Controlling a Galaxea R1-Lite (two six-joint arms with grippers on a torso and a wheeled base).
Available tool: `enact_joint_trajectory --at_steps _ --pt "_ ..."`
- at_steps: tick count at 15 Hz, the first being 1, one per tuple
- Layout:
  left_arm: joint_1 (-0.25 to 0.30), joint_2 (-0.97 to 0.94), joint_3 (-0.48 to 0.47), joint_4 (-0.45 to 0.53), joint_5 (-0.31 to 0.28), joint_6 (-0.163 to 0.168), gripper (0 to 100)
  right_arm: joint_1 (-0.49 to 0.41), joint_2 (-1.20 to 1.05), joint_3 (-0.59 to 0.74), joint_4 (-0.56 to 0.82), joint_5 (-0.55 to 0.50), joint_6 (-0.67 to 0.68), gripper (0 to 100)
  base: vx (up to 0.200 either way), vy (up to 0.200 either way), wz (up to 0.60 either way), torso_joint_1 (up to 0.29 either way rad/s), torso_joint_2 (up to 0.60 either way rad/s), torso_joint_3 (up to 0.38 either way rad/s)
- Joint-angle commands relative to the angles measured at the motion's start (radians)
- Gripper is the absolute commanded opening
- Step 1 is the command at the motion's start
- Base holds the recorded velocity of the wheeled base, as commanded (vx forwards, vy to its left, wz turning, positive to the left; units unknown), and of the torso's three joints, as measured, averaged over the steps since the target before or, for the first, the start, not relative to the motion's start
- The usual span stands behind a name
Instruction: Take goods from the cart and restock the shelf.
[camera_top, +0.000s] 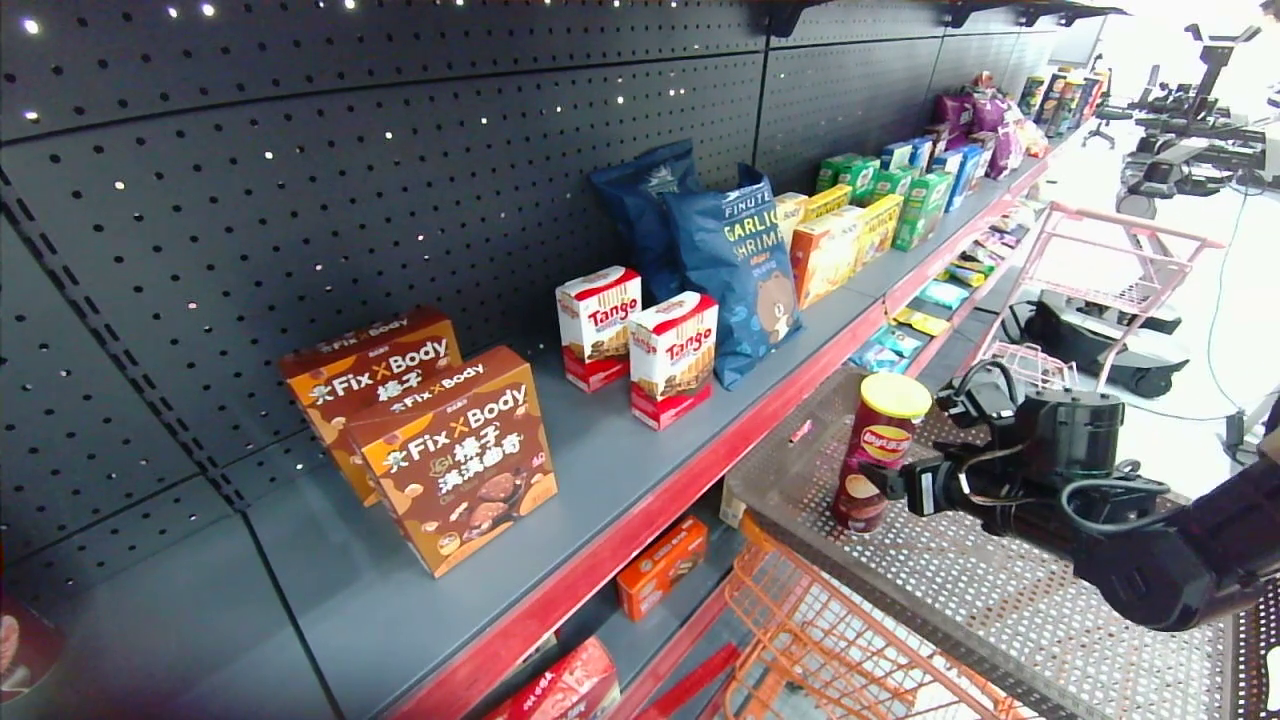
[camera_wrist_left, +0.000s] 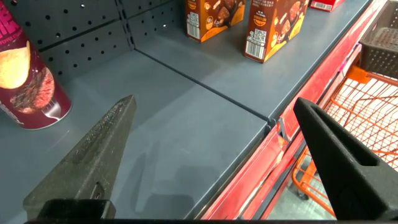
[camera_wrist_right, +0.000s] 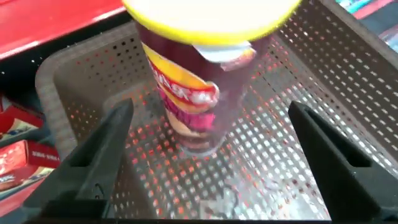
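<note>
**Chip can** (camera_top: 880, 445) stands upright on the cart's perforated tray (camera_top: 960, 600), beside the shelf (camera_top: 600, 450). Right hand (camera_wrist_right: 210, 121) is spread, its fingers flanking the can without contact. Left hand (camera_wrist_left: 216, 106) is spread above a bare stretch of shelf, near a second can (camera_wrist_left: 28, 81) standing there. The chip can is probably light, stiff and smooth-walled, and tall enough to tip. It is best gripped mid-body, below the yellow lid (camera_top: 897, 394).

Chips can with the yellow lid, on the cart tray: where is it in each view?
Head view: the chips can stands right of centre on the perforated tray.
Right wrist view: centre, inside the open right gripper.
Left wrist view: the maroon can there is another, on the shelf.
Shared landmark: the perforated tray.
</note>
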Motion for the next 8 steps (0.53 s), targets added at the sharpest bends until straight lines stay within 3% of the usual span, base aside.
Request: enact_joint_trajectory --at_steps 1,8 --pt "0.000 0.000 0.000 0.000 0.000 0.001 100 0.003 0.062 -0.007 -0.025 0.005 -0.001 100 0.000 0.000 0.00 0.000 0.00 0.000" --pt "0.000 0.000 0.000 0.000 0.000 0.001 100 -0.005 0.193 -0.118 -0.093 0.005 -0.001 100 0.000 0.000 0.00 0.000 0.00 0.000"
